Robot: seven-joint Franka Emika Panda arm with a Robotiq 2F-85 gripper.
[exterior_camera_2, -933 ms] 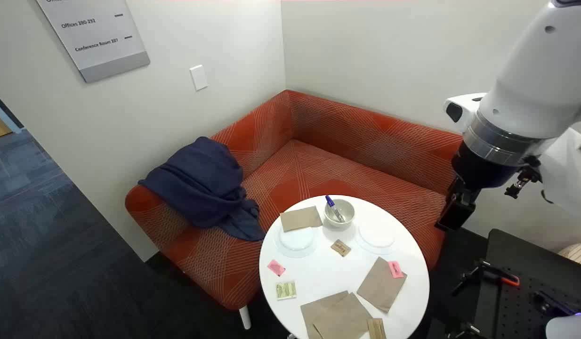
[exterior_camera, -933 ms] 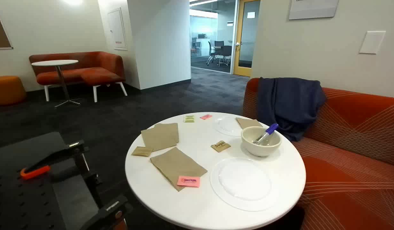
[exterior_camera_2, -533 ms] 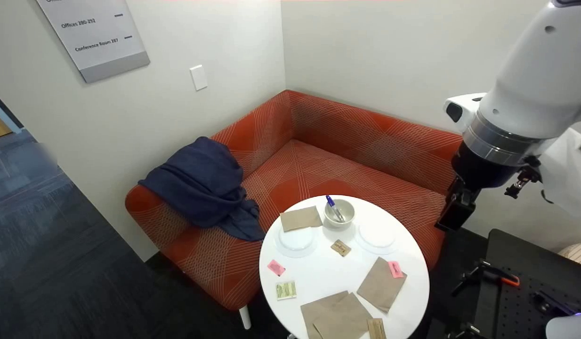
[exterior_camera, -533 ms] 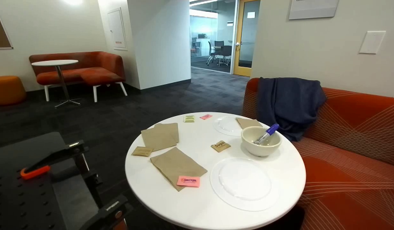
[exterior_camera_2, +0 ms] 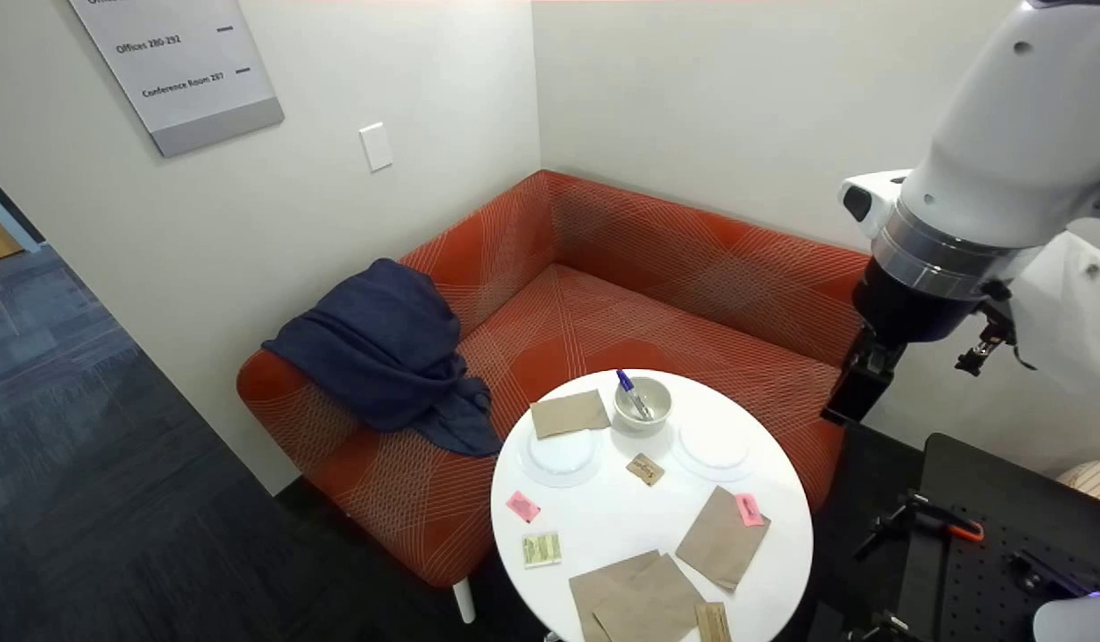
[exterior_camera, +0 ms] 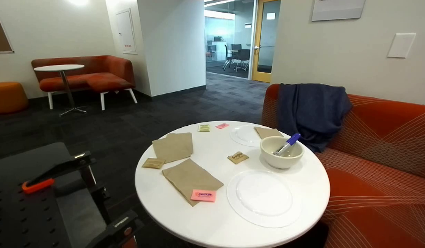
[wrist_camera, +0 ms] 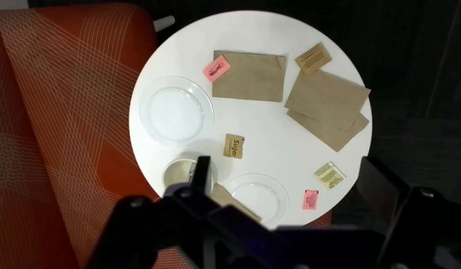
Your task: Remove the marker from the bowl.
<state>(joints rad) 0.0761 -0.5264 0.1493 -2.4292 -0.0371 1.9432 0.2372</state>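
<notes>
A blue-capped marker (exterior_camera: 286, 144) is leaning inside a small off-white bowl (exterior_camera: 281, 162) on a round white table (exterior_camera: 209, 220), its cap jutting over the rim, while a white robot arm (exterior_camera_2: 987, 169) is looming at the right edge of an exterior view. The gripper (wrist_camera: 285, 172) is hanging well apart from the bowl; in the wrist view its jaws are standing wide apart, and one dark finger (wrist_camera: 201, 172) is partly hiding both bowl and marker. A translucent plate (exterior_camera: 264, 194) is lying just beside the bowl, a sugar packet (exterior_camera: 238, 157) is resting near them, and a brown napkin (exterior_camera_2: 570, 415) is overlapping a second plate (exterior_camera_2: 561, 455). Elsewhere on the table, a pink packet (exterior_camera: 203, 195) is lying on the edge of a second napkin (exterior_camera: 190, 175), a brown packet (wrist_camera: 313, 59) is touching a pair of overlapping napkins (wrist_camera: 324, 99), and a yellow-green packet (wrist_camera: 329, 175) is sitting near another pink packet (wrist_camera: 310, 200) by the table's edge. In both exterior views, a navy cloth (exterior_camera_2: 381, 348) is draping over a red sofa (exterior_camera_2: 657, 308), whose seat is flanking the table.
</notes>
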